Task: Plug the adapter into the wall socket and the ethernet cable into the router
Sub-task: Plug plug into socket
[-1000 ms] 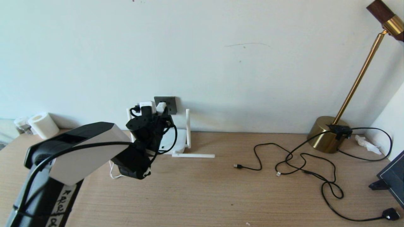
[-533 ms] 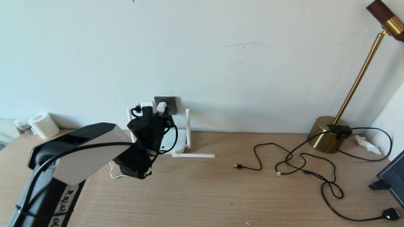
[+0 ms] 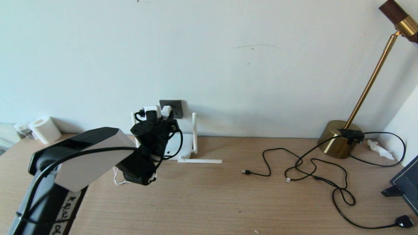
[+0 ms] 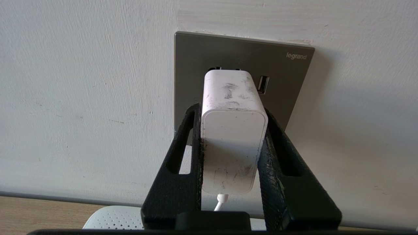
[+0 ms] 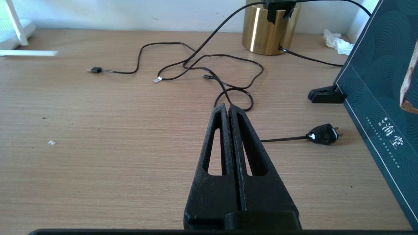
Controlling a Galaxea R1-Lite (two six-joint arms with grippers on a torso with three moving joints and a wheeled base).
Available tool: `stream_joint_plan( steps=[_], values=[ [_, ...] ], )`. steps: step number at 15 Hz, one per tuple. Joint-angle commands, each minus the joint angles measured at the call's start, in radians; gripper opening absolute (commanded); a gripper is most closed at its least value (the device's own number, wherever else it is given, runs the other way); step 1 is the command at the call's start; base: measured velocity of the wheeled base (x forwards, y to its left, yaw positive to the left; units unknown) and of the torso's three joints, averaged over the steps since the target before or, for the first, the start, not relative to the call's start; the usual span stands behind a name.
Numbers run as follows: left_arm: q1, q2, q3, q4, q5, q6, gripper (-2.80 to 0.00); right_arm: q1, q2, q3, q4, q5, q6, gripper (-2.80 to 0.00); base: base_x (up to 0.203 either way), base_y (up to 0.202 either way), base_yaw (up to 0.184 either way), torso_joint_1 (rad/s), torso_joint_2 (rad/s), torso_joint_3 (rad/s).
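Left gripper (image 4: 232, 114): jaws clamped on the sides of the adapter (image 4: 232, 130), at the wall above the table's back edge, towards its left end.
Adapter: nose against the wall socket (image 4: 241, 65), thin white cord (image 4: 220, 202) hanging from its rear end.
Wall socket: dark grey plate on the wall, just above the router (image 3: 178, 147).
Router: white, against the back edge of the table (image 3: 209, 202), two antennas upright, one lying flat on the wood.
Right gripper (image 5: 228, 109): jaws pressed together, empty, over the right part of the table.
Black cables (image 3: 313, 166): looped loosely on the right half of the table, near the brass lamp base (image 3: 338, 138) at the back right corner.
Ethernet cable: cannot tell which of these it is.
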State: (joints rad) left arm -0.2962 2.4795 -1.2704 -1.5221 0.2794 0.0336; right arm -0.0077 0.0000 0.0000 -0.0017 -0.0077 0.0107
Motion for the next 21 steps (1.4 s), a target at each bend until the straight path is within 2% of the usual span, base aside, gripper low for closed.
stream_joint_plan(
  steps=[1, 21],
  values=[
    [0.0, -0.002, 0.0, -0.008, 0.003, 0.0, -2.8, 0.0, 0.002, 0.0, -0.001, 0.0, 0.0, -2.8, 0.0, 0.0, 0.0, 0.0, 0.0, 0.0],
    [-0.011, -0.028, 0.028, -0.008, 0.004, 0.002, -2.8, 0.0, 0.002, 0.0, -0.001, 0.0, 0.0, -2.8, 0.0, 0.0, 0.0, 0.0, 0.0, 0.0]
  ],
)
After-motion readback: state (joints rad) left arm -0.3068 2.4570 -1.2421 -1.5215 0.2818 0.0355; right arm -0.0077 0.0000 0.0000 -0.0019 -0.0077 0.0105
